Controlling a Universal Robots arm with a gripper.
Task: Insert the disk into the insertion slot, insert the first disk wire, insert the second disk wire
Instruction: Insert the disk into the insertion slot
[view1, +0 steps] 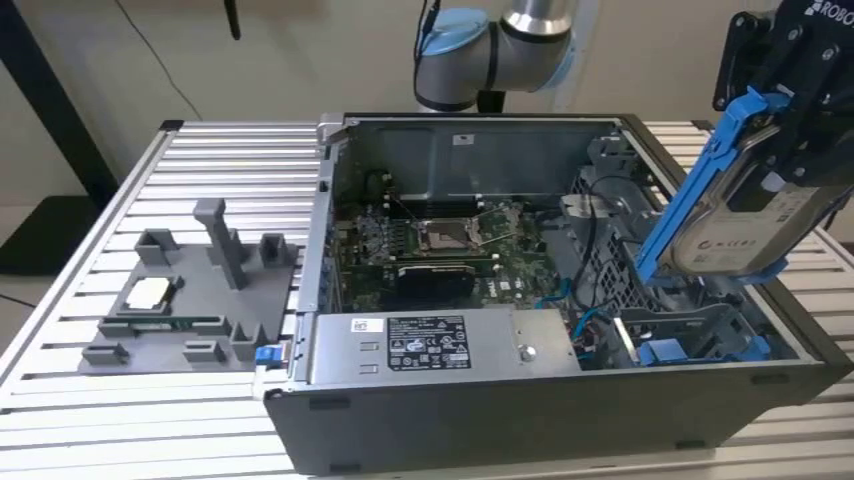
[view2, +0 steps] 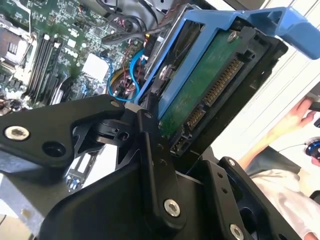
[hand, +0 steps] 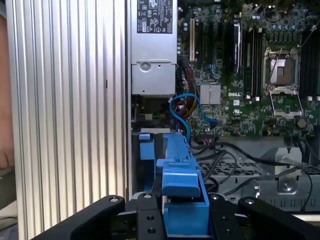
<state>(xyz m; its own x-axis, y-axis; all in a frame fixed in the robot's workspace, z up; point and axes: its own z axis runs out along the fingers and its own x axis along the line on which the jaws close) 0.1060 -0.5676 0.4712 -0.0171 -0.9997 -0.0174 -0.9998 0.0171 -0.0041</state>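
**Disk poised above the open case, first step in hand**

Your gripper (view1: 794, 150) has its fingers (view2: 150, 150) clamped on the disk (view1: 747, 205). The disk hangs tilted in its blue carrier above the insertion slot (view1: 687, 325), at the exterior view's right of the computer case (view1: 400, 420) on the table (view1: 200, 150). Disk and slot are apart, so the insertion looks not yet done and the two wire steps not yet begun. Seating it calls for you to square the carrier with the bay's walls and keep clear of the cables nearby.
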